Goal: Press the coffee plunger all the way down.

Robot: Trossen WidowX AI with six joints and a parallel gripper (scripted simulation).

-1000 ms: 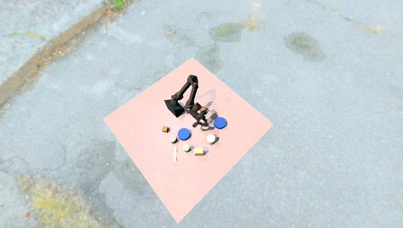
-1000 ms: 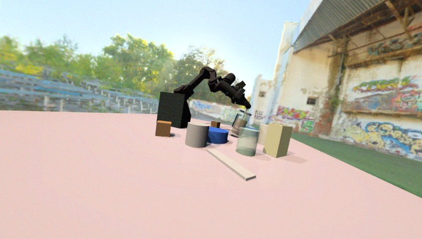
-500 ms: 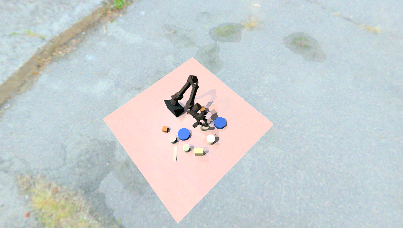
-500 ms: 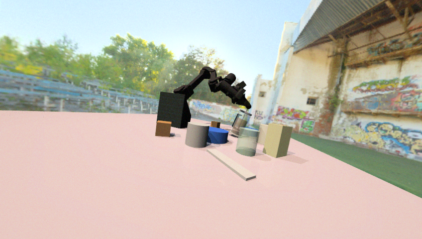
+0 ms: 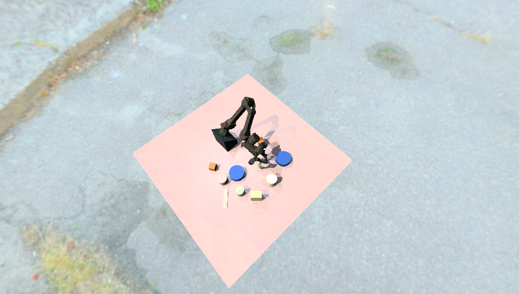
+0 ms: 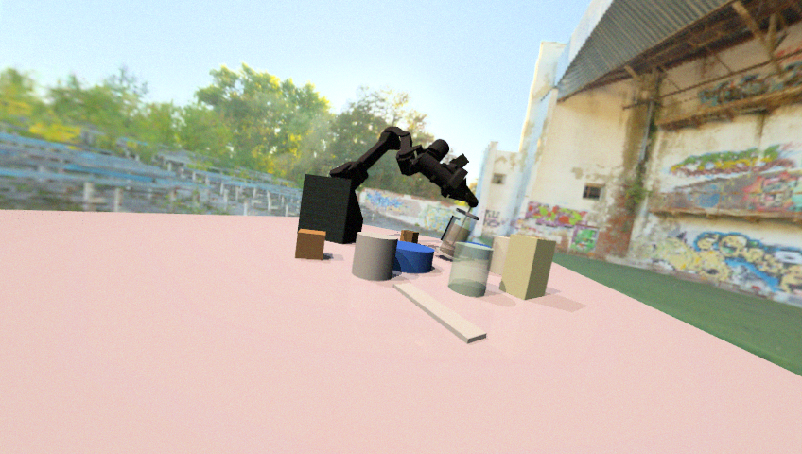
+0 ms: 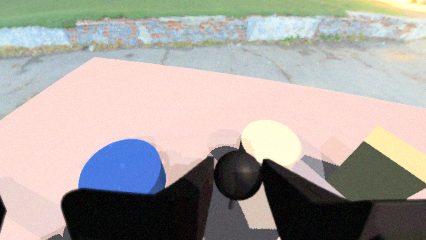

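Observation:
The coffee press (image 5: 262, 166) (image 6: 457, 235) is a clear glass cylinder with a dark lid, a dark side handle and brownish contents low inside. In the exterior view it leans to the right, more than the objects near it; whether its base is lifted I cannot tell. My gripper (image 5: 265, 160) (image 6: 472, 202) (image 7: 237, 164) is just above the lid, shut on the round black plunger knob (image 7: 238, 184), which sits between the fingertips in the wrist view. A short piece of thin rod shows between the fingertips and the lid. The fingers hide the knob in the exterior view.
Blue discs (image 5: 236, 173) (image 5: 283, 158) (image 7: 122, 167) lie on both sides. A white cylinder (image 5: 271, 179) (image 7: 272, 142), a yellow block (image 5: 256, 196) (image 6: 526, 267), a greenish clear cylinder (image 5: 240, 190) (image 6: 468, 270), a grey cylinder (image 5: 223, 179) (image 6: 374, 256), a flat strip (image 5: 225, 198) (image 6: 439, 312) and orange-brown cubes (image 5: 212, 166) (image 6: 309, 244) stand or lie around.

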